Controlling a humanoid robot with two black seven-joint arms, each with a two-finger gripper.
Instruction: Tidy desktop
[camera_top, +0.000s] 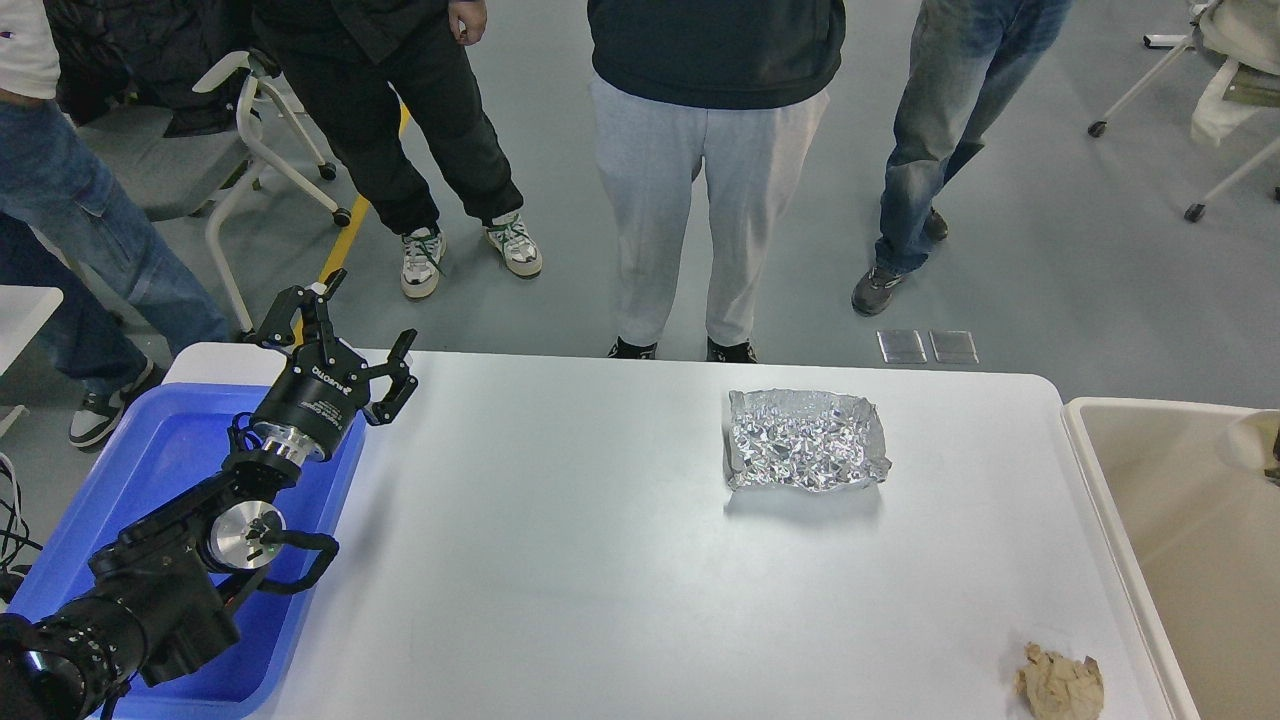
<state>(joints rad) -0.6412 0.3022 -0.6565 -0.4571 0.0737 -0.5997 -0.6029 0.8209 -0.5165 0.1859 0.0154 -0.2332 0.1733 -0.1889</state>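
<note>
The white desktop (600, 560) carries a crumpled sheet of silver foil (806, 440) at the back right and a crumpled brown paper ball (1060, 683) at the front right corner. My left gripper (345, 340) is open and empty, raised over the far right edge of the blue tub (170, 450). A pale whitish object (1250, 440) shows at the right edge over the beige bin (1180, 540). A dark sliver beside it (1276, 455) may be my right gripper; its fingers cannot be made out.
Several people stand along the far side of the table; one in grey trousers (700, 220) is right at its edge. Chairs on wheels stand at the far left (250, 150) and far right (1200, 90). A second white table's corner (25, 310) shows at the left.
</note>
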